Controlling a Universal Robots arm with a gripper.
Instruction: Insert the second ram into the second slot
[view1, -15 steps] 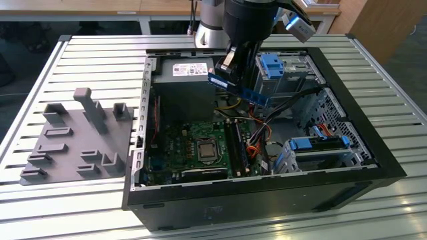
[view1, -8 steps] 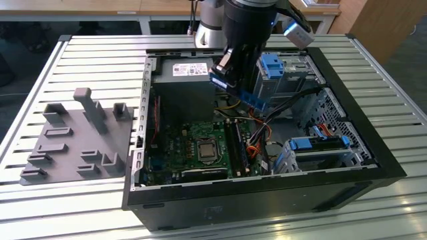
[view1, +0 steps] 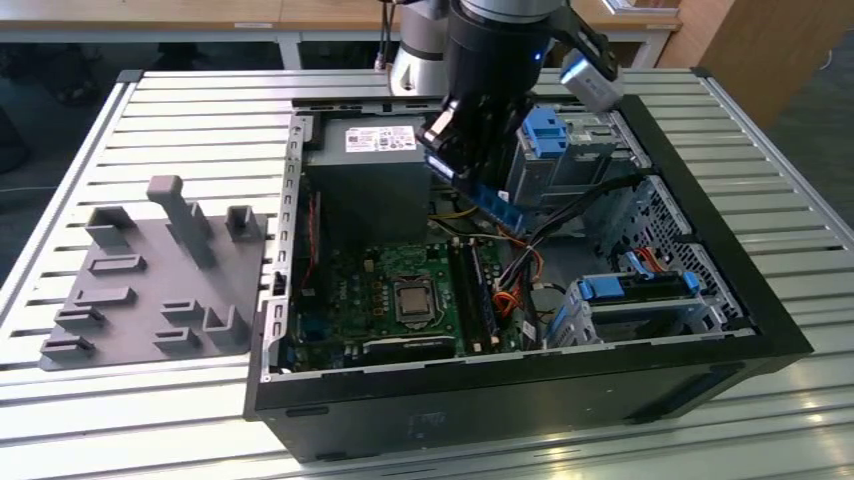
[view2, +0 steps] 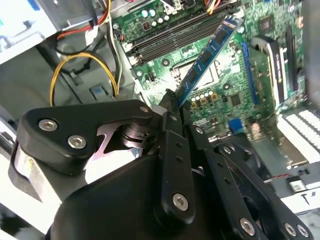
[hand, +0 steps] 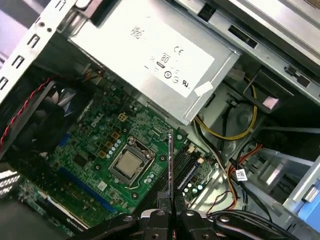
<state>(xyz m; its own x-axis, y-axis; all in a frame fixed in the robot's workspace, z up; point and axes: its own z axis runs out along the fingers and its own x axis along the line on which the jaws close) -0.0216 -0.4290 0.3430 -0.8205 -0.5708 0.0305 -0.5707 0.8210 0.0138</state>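
Note:
The second ram (view2: 207, 55) is a thin blue board with black chips, and my gripper (view2: 172, 101) is shut on one end of it. In the exterior view the ram (view1: 497, 207) hangs tilted under the gripper (view1: 474, 180), above the open computer case and apart from the motherboard. In the first wrist view the stick (hand: 171, 165) shows edge-on, rising from the gripper (hand: 171, 214) over the long black memory slots (hand: 186, 172). Those slots (view2: 170, 37) run beside the processor socket (view1: 411, 300). Which slot is the second I cannot tell.
The black case (view1: 534, 400) lies open on a slatted table. A grey power supply (view1: 380, 140) sits at the back, with loose coloured cables (view1: 521, 265) and blue drive-bay clips (view1: 641, 285) on the exterior view's right. A grey fixture plate (view1: 147, 290) lies on the left.

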